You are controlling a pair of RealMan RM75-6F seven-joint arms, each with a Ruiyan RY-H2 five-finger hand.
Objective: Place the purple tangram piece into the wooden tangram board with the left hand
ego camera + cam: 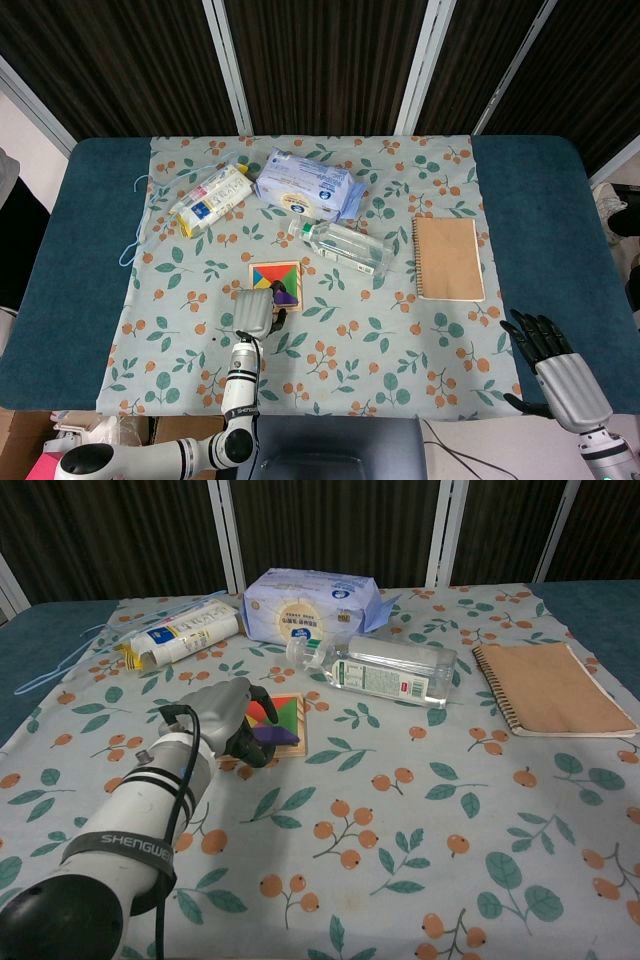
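The wooden tangram board point(273, 275) point(293, 716) lies on the floral cloth with coloured pieces in it. The purple tangram piece point(284, 296) point(277, 736) sits over the board's near right corner, sticking out from my left hand's dark fingertips point(254, 748). My left hand point(254, 311) point(222, 718) is just in front of the board, fingers curled in, pinching the piece. My right hand point(550, 354) hangs off the table's near right edge with its fingers spread, holding nothing; only the head view shows it.
Behind the board lie a clear plastic bottle point(342, 245) point(385, 667), a blue wipes pack point(305, 186) point(310, 605) and a yellow-white tube point(211, 200) point(178, 635). A brown spiral notebook point(448, 258) point(550, 688) is at the right. A blue cord point(133, 235) trails at the left.
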